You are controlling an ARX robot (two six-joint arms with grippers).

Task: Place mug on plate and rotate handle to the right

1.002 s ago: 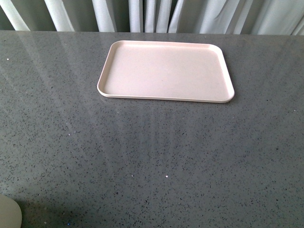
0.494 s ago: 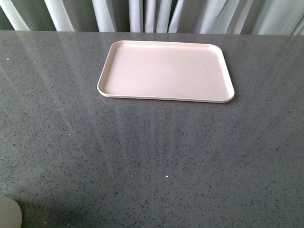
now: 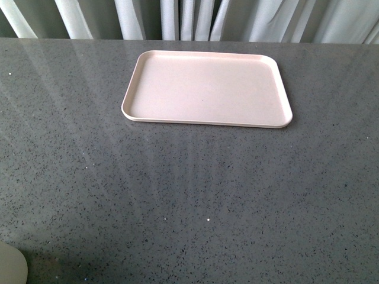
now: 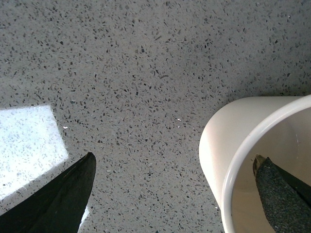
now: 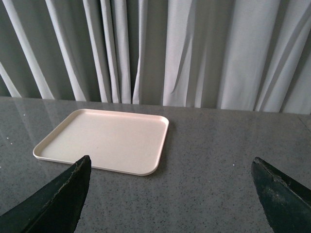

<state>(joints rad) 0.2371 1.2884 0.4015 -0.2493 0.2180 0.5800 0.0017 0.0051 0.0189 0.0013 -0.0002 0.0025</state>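
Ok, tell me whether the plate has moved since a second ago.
No. In the front view the plate sits at the same spot against the far edge of the table and the curtain folds behind it.

The plate (image 3: 207, 89) lies on the tabletop (image 3: 189, 195) at 12 o'clock, near the far edge, with a curtain (image 3: 183, 18) behind. The mug (image 3: 10, 267) sits at 7 o'clock by the near edge, well apart from the plate.
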